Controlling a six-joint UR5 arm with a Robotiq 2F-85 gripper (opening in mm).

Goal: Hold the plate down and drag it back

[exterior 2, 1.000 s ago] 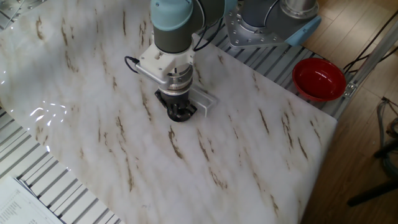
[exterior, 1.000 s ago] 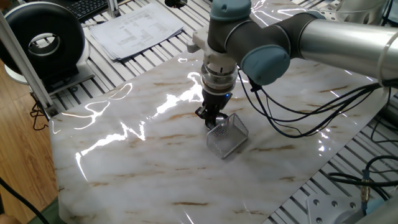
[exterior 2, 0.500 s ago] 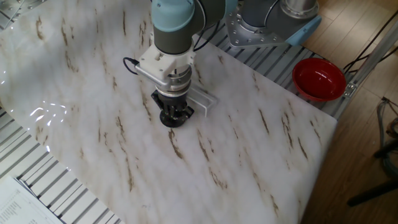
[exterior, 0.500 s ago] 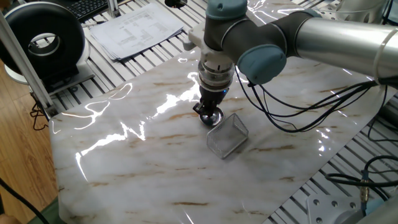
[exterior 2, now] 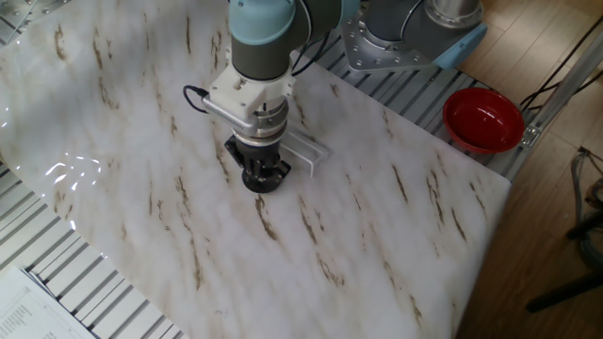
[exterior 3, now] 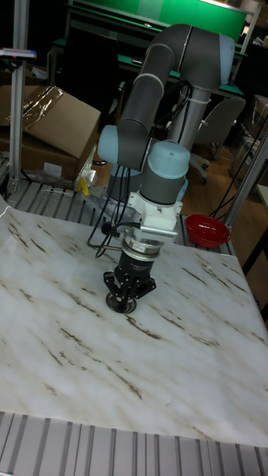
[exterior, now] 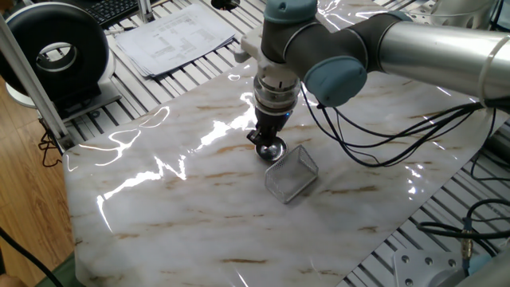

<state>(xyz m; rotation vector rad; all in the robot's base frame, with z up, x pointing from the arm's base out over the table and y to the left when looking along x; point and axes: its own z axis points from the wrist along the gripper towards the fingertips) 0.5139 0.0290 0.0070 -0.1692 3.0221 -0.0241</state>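
From my end, the tool (exterior: 268, 144) is pointing straight down with its fingertips planted on the plate (exterior: 272, 151), a small shiny metal dish sitting flat on the marble table (exterior: 159, 215). The fingers look pulled in close together, pressing on top of the dish rather than wrapped around it, but I honestly can't tell if they're fully clenched. In the other fixed view the tool (exterior 2: 264, 176) hides nearly all of the plate. The tall view shows the plate (exterior 3: 120, 303) peeking out right under the tool (exterior 3: 128, 289). Just right of the plate is the wire-mesh basket (exterior: 291, 174), very close, can't tell if touching. Far right, off the table, sits a red bowl (exterior 2: 483, 120).
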